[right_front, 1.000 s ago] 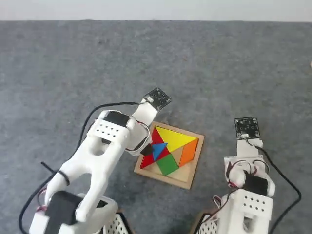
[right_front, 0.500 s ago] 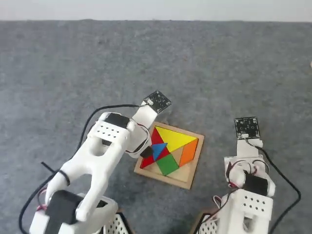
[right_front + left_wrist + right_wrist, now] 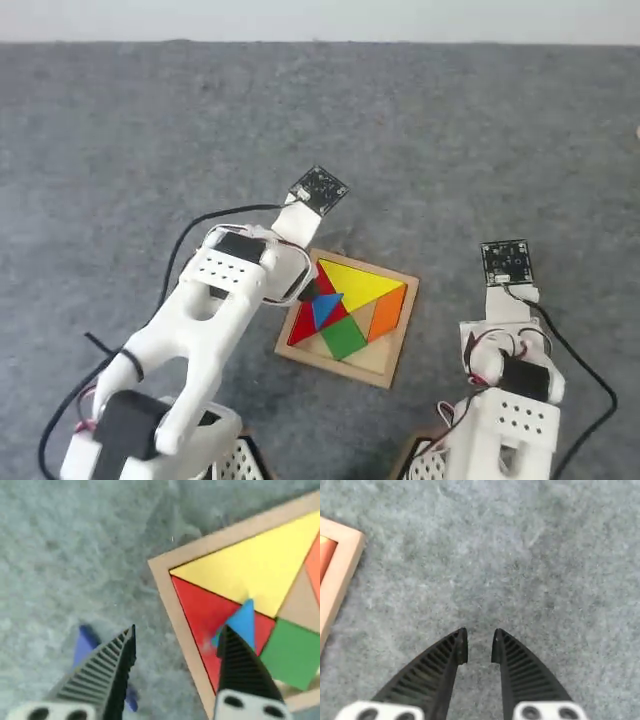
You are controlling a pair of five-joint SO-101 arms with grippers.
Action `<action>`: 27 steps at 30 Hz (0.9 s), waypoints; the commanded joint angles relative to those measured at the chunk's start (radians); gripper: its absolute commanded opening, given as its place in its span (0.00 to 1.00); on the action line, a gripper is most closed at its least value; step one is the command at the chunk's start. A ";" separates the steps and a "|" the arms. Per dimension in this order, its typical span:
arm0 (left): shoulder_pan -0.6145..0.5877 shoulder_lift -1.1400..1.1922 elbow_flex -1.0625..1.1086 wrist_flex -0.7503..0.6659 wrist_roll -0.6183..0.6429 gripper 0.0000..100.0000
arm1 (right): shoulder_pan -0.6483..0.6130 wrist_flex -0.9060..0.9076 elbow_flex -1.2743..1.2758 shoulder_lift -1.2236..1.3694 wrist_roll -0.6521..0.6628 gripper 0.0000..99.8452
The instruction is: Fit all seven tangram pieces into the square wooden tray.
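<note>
Drawn back toward 12 o'clock, left fingers [image 3: 240, 667] stand apart, small blue triangular piece [image 3: 245, 622] just by one tip; right fingers [image 3: 517, 667] slightly apart.

Right hand [image 3: 479, 647], narrowly parted, over grey carpet [image 3: 530, 555]; wooden tray [image 3: 345, 560] corner off to one side

Left tool [image 3: 176, 632] spread wide, arm extended; right tool [image 3: 479, 641] barely parted, arm folded back.

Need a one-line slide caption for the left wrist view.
Open left pincer straddles the edge of the wooden tray, a blue piece lying outside on the carpet.
</note>
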 commanded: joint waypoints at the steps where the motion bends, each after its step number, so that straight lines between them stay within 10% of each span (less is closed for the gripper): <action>1: 0.012 -0.006 -0.042 -0.032 0.012 0.25 | 0.005 -0.022 -0.005 -0.019 0.003 0.09; 27: 0.080 0.132 -0.114 -0.020 0.008 0.25 | 0.005 -0.022 -0.005 -0.021 0.003 0.09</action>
